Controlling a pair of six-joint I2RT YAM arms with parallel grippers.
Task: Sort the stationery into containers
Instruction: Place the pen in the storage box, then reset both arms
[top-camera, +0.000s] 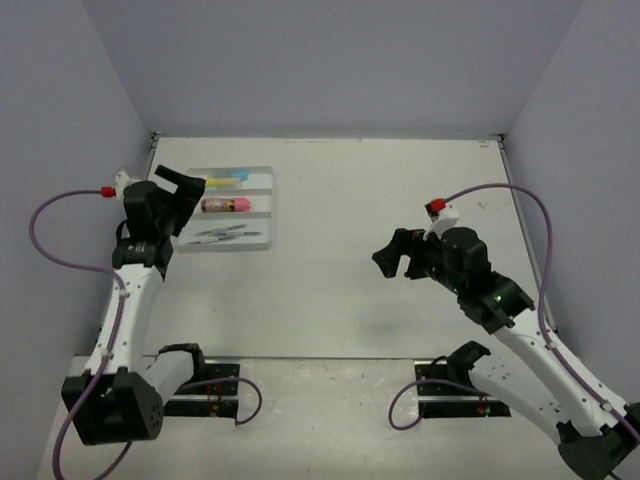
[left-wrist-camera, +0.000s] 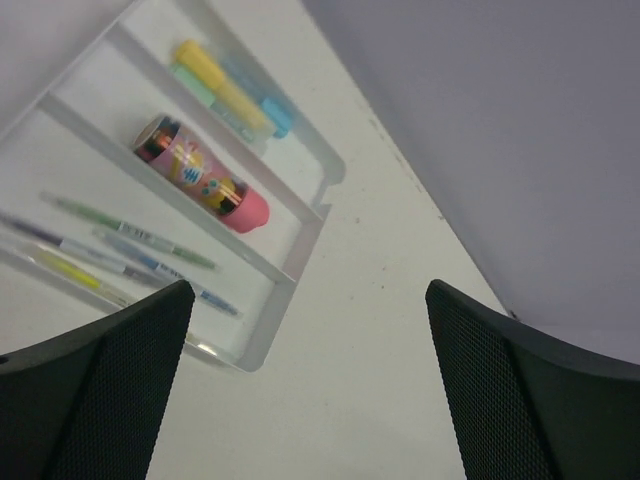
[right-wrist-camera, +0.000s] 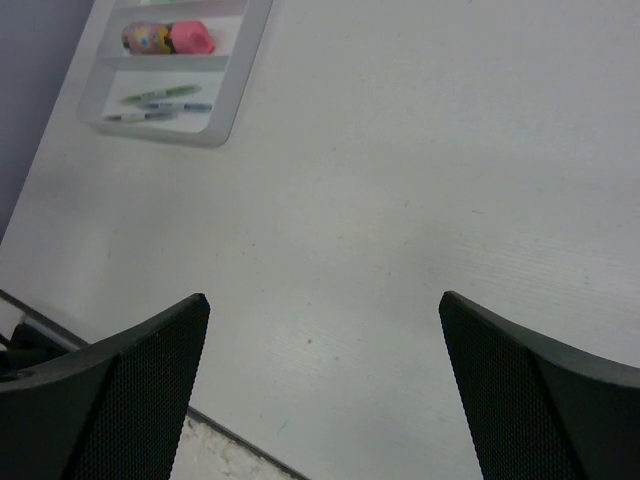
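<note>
— Where do the left fingers (top-camera: 190, 185) stand?

— Spread wide, with nothing between them. From above they hang over the left end of the tray (top-camera: 270, 212), which lies at the far left of the counter (top-camera: 380, 200).

— And from the left wrist?

— The tray (left-wrist-camera: 300, 235) runs up and to the left of the gap. Only its nearest rounded corner comes down between the two fingers, and neither finger touches it.

— What lies in it?

— In the far compartment a yellow marker (left-wrist-camera: 222, 85), a pale green marker (left-wrist-camera: 205, 97) and a light blue marker (left-wrist-camera: 265, 103) lie packed side by side along its length. In the middle compartment the stubby pink-and-brown one (left-wrist-camera: 200, 175) lies alone on its side, pink end toward the tray's right end. In the near compartment several slim pens (left-wrist-camera: 130, 245) lie roughly parallel. Green, blue and yellow show among them, but I cannot count them surely.

— And the right fingers (top-camera: 392, 258)?

— Also spread and holding nothing. They hover above bare counter on the right side, pointing left, well apart from the tray.

— Does the right wrist camera catch the tray?

— Yes, at its upper left corner, well beyond the fingers. The tray (right-wrist-camera: 235, 95) shows with the pink-and-brown one (right-wrist-camera: 168, 38) in the middle compartment and the slim pens (right-wrist-camera: 160, 103) in the compartment nearest the camera.
</note>
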